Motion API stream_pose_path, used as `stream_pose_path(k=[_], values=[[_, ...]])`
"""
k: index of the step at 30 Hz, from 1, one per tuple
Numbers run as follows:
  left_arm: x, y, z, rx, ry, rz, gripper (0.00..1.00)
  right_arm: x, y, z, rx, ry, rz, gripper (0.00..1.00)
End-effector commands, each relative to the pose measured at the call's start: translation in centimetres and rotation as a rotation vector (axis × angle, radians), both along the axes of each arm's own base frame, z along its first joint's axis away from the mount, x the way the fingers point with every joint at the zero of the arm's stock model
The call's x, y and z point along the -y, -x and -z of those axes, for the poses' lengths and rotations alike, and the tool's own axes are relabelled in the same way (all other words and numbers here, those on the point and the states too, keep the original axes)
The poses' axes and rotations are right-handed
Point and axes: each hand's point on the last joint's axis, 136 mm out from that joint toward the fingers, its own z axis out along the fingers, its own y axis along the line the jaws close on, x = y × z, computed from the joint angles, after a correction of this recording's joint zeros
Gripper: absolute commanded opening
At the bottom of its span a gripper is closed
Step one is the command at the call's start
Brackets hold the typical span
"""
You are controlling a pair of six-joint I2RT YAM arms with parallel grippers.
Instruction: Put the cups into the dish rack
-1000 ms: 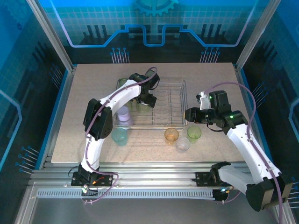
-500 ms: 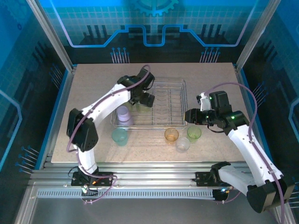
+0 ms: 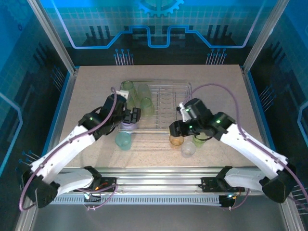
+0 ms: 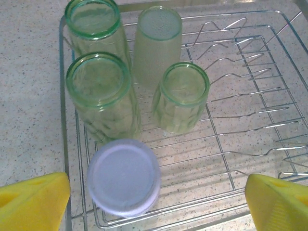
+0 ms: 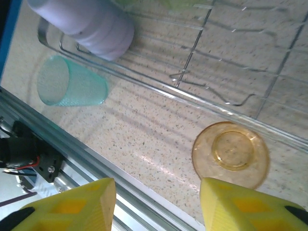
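Light falls on my desk from above, even and fairly bright, while the blue-lit walls around it are dim. My arms throw soft shadows on the speckled top. In my left wrist view the green cups and the dish rack are sharp, with small glints on the wires; my left fingers at the bottom corners are blurred. In my right wrist view the amber cup is crisp, my right fingers are soft, and a pale streak of glare crosses the desk.

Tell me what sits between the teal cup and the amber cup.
Nothing: the right wrist view shows bare table between the teal cup and the amber cup.
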Motion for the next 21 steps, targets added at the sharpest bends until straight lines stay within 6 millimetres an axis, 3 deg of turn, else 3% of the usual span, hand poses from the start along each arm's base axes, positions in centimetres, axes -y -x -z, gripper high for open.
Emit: stream_pose_path(k=[1, 6, 14, 21], values=[[-0.9, 0.5, 0.1, 0.067, 0.024, -0.032, 0.96, -2.9, -0.6, 0.8, 0.029, 0.019, 0.033, 0.51], [-3.7, 2.2, 1.1, 0.076, -0.004, -0.116, 0.99, -8.4, 0.2, 1.8, 0.086, 0.066, -0.063, 0.53], [-8.0, 3.9, 3.2, 0.017, -0.04, -0.323, 0.99, -14.4, 0.6, 5.3, 0.043, 0.135, -0.137, 0.54], [-11.4, 5.7, 2.1, 0.099, 0.05, -0.476, 0.99, -18.0, 0.3, 6.7, 0.037, 0.161, -0.186, 0.52]])
